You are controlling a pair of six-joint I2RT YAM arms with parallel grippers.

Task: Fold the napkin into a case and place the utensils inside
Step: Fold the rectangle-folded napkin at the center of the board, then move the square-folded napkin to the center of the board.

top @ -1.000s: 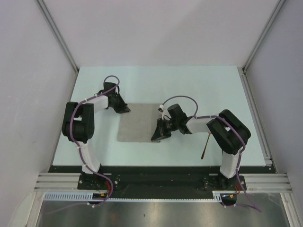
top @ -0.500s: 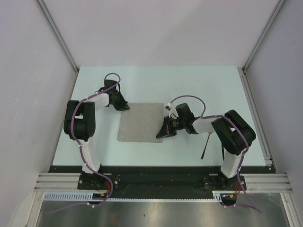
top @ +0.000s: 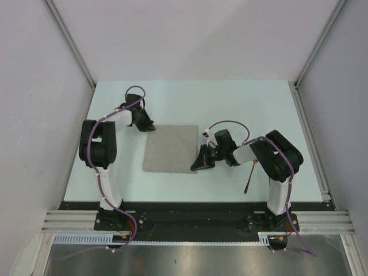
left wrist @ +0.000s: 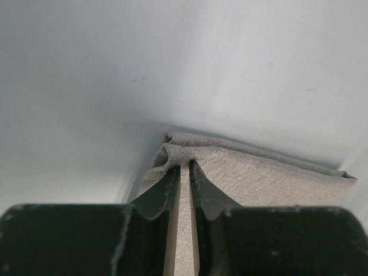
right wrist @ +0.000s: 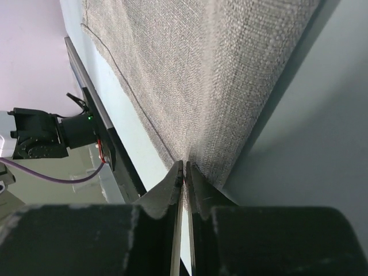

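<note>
Square grey-beige cloth napkin (top: 171, 148), likely light and floppy, best held by corners: left gripper (top: 151, 127) pinches far-left, right gripper (top: 196, 166) near-right.

A pale blue-green table (top: 253, 109) stands enclosed by plain white walls (top: 190, 34), evenly lit.

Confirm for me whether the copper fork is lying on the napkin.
No: the fork lies on the bare table to the right of the napkin, apart from it.
</note>
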